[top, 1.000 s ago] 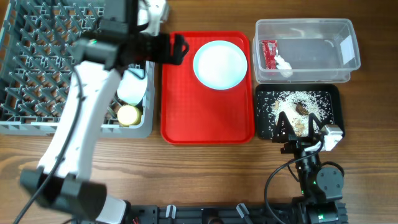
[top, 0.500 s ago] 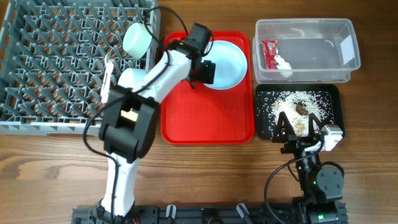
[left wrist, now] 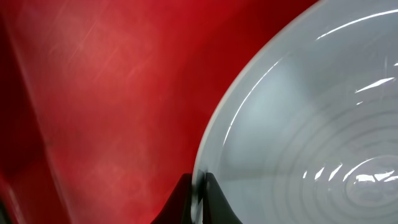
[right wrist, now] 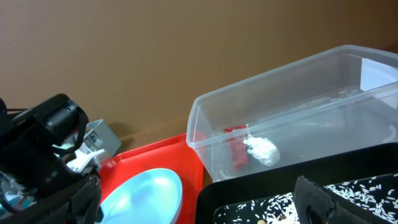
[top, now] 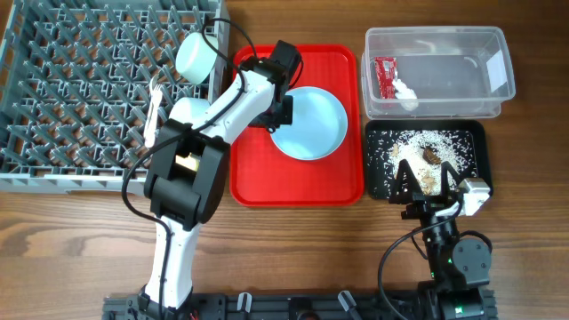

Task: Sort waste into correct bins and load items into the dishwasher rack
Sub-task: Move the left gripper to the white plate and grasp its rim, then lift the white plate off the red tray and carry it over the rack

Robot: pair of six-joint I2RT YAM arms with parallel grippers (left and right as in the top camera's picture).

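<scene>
Rack [top: 71, 89] left, red tray [top: 258, 182] beside it. Plate [top: 316, 124] over the tray, left gripper [top: 281, 111] fingers [left wrist: 181, 204] pinched on its left rim. Right gripper [top: 425, 182] spread wide, gripping nothing, above black tray [top: 471, 133].

Overhead is bright and even, with soft shadows on the counter [top: 293, 258]. The left wrist view is close and soft: white glare streaks the plate [left wrist: 311, 124], the tray [left wrist: 93, 93] blurs. The right wrist view is dimmer; the tub [right wrist: 292, 112] is sharp, the near fingers [right wrist: 320, 202] out of focus.
</scene>
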